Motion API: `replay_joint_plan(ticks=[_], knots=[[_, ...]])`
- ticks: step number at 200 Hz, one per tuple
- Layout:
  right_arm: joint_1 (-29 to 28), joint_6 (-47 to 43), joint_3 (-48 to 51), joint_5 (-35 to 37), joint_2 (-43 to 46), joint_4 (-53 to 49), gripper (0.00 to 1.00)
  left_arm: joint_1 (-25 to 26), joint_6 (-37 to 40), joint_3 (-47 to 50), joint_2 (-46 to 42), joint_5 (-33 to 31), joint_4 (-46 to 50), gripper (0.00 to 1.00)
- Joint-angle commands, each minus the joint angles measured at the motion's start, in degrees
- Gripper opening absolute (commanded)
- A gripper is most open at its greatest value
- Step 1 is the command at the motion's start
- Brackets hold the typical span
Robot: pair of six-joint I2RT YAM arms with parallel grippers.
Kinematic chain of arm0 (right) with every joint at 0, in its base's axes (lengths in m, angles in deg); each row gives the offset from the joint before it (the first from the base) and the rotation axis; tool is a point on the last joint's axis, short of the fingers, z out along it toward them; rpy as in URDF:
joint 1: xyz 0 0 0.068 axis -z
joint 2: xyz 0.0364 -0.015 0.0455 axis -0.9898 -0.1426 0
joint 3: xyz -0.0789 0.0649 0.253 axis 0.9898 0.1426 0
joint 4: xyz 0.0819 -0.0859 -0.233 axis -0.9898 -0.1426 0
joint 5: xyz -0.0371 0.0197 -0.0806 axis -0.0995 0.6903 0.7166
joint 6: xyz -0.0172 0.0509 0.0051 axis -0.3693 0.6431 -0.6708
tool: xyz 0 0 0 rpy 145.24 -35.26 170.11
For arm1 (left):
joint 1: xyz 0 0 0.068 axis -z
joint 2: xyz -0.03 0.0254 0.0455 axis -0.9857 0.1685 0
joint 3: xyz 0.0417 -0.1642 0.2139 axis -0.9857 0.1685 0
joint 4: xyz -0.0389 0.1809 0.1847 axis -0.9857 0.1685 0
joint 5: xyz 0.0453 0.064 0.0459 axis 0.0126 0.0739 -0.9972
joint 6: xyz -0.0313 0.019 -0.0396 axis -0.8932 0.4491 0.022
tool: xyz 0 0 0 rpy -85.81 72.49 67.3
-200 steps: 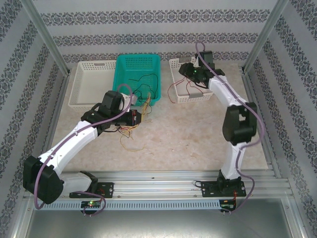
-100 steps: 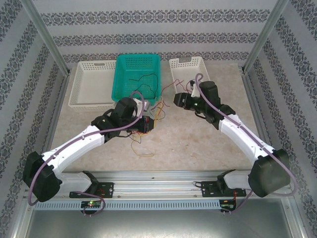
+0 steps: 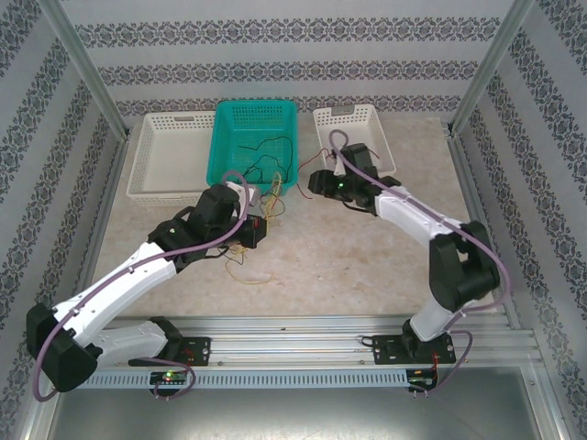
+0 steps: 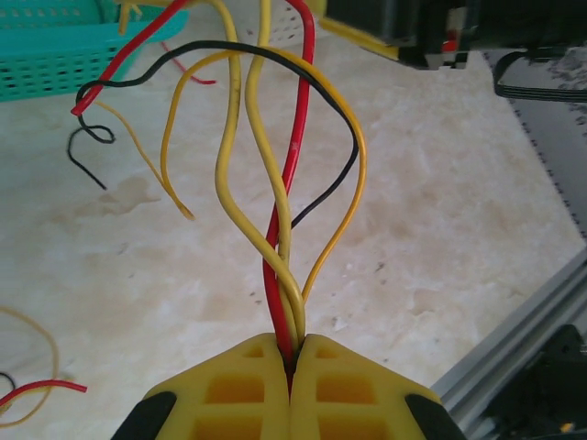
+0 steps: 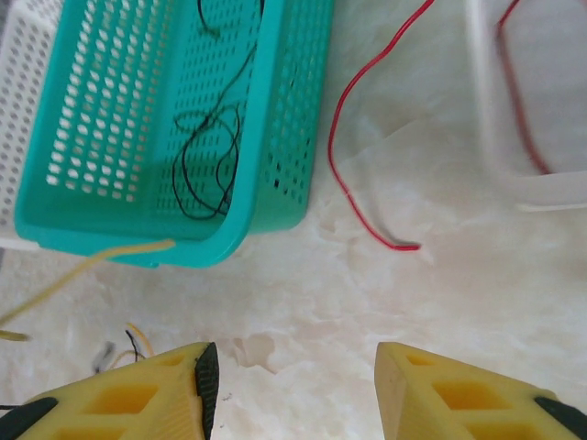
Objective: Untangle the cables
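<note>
My left gripper (image 4: 295, 346) is shut on a bundle of cables (image 4: 280, 211): red, yellow and orange strands rise from the closed jaws, and a black strand arcs across them higher up. From above, the left gripper (image 3: 257, 230) hangs just in front of the teal basket (image 3: 257, 103), with cables (image 3: 275, 197) strung up to the basket's near rim. My right gripper (image 3: 312, 181) stands open and empty above the bare table, right of the teal basket (image 5: 266, 110). A red cable (image 5: 341, 174) lies ahead of it, and a black cable (image 5: 206, 165) sits inside the basket.
White baskets stand left (image 3: 139, 156) and right (image 3: 344, 110) of the teal one; the right one holds a red wire (image 5: 518, 101). Loose yellow and red strands (image 3: 248, 272) lie on the table near the left arm. An aluminium rail (image 3: 293, 328) runs along the front edge.
The right arm swung from over the right white basket to the gap beside the teal basket. The left gripper shifted right, then back a little, still holding the cables.
</note>
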Motion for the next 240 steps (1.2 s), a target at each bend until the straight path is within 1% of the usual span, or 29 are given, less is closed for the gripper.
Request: replay_joint_plan(ticks=[1, 29, 45, 56, 92, 123, 158, 189, 212, 240], knots=[[-1.8, -1.3, -2.4, 2.1, -5.9, 2.5, 0.48, -0.4, 4.4, -2.2, -1.6, -4.5, 5.6, 0.0], [-4.2, -4.4, -6.0, 5.5, -12.5, 2.5, 0.48, -1.6, 6.4, -2.1, -3.1, -6.4, 7.4, 0.0], [-4.6, -5.7, -6.7, 8.7, -15.1, 3.7, 0.48, -2.4, 7.1, -1.6, -4.0, -7.1, 7.1, 0.0], [-4.5, -6.6, -7.2, 9.5, -16.7, 4.5, 0.47, -2.8, 7.2, -1.0, -4.3, -7.1, 6.5, 0.0], [-4.8, -9.1, -9.1, 13.5, -20.7, 6.5, 0.46, -3.4, 7.7, 0.1, -3.9, -6.7, 5.5, 0.0], [-5.4, -12.2, -10.3, 17.3, -23.5, 9.5, 0.46, -3.9, 8.8, -0.1, -4.0, -7.6, 5.5, 0.0], [-5.6, -11.9, -12.7, 16.0, -26.3, 8.8, 0.46, -4.1, 9.3, 0.0, -4.0, -7.8, 5.7, 0.0], [-6.1, -11.5, -14.2, 16.6, -27.4, 7.7, 0.44, -4.5, 9.5, 0.0, -3.5, -7.4, 5.6, 0.0], [-6.0, -11.0, -15.8, 16.4, -28.8, 5.9, 0.4, -4.8, 9.6, 0.0, -3.2, -6.8, 5.5, 0.0], [-6.0, -10.1, -16.0, 17.8, -29.4, 5.2, 0.28, -5.0, 9.5, 0.0, -3.2, -6.6, 5.4, 0.0]])
